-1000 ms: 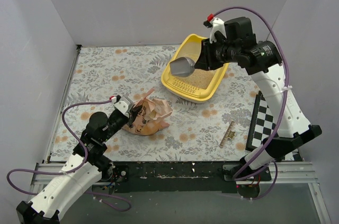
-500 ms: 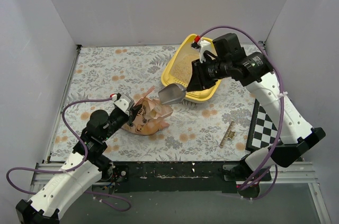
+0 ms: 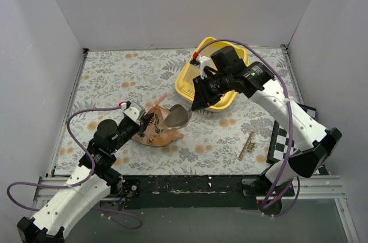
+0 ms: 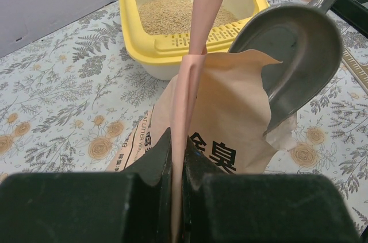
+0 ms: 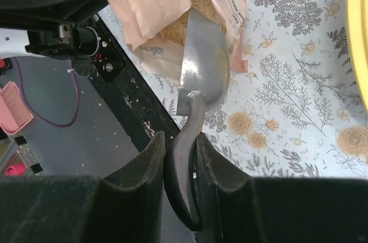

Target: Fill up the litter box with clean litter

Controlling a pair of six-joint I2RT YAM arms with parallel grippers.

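While left claw (image 4: 177,142) pinches bag (image 4: 230,111) (fully closed), right claw (image 5: 179,138) clamps the scoop (image 5: 204,65).

Litter box (image 4: 167,45) in smooth yellow plastic with a soft gloss. Inside it, clean litter (image 4: 178,13) as fine, dry, matt beige grains, rough-looking. Scoop (image 4: 287,53) of grey metal, brushed and dull in the left wrist view, brighter and almost mirror-like in the right wrist view. Bag (image 4: 230,116) of peach paper-like material, matt and crinkled, tan on the inner face. Worktop (image 4: 69,93) under a matt sheet printed with grey leaves and orange flowers; cloth or paper not clear. Left hand (image 4: 178,142) and right hand (image 5: 179,139) in black matt plastic, faintly grainy. Arm shells (image 3: 293,114) in smooth white plastic. 3 walls (image 3: 172,7) in plain matt white.
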